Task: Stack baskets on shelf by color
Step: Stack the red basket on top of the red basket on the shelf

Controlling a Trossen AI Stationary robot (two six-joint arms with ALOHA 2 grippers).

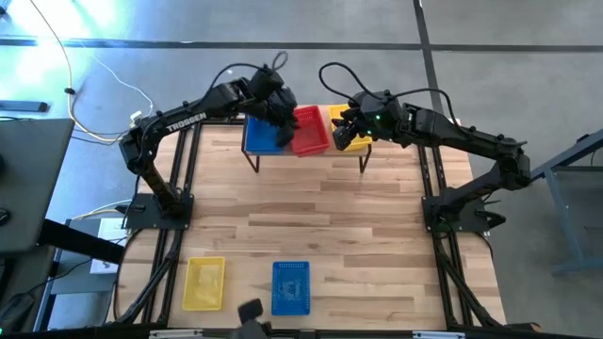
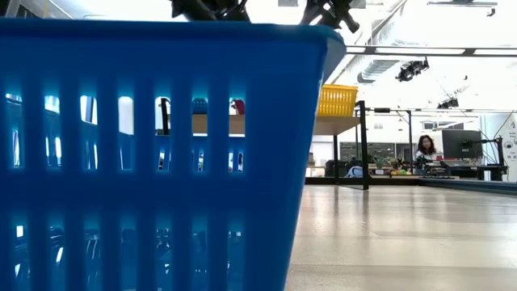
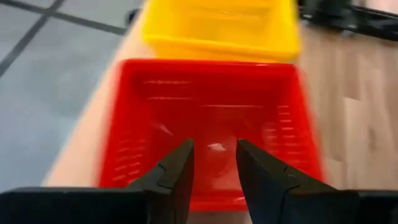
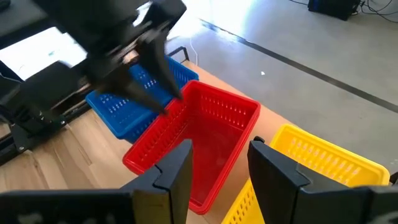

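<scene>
On the shelf [image 1: 306, 155] at the far edge of the counter [image 1: 320, 226], three baskets are sitting in a row: a blue basket [image 1: 259, 137] on the left, a red basket [image 1: 311, 132] in the middle and a yellow basket [image 1: 341, 121] on the right. The red one is sitting tilted, one side leaning toward the blue one. The left end effector [image 1: 281, 124] is hanging over the red basket's left rim, its fingers [image 3: 177, 177] standing apart with nothing between them. The right end effector [image 1: 347, 127] is hovering over the yellow basket, its fingers [image 4: 177, 168] standing apart and gripping nothing. Two more baskets are lying on the counter's near edge, well apart from the shelf: a second yellow basket [image 1: 204, 282] at the left and a second blue basket [image 1: 291, 287] beside it, close to the low camera and filling most of that view. A person [image 2: 426, 149] is sitting in the room beyond the counter.
</scene>
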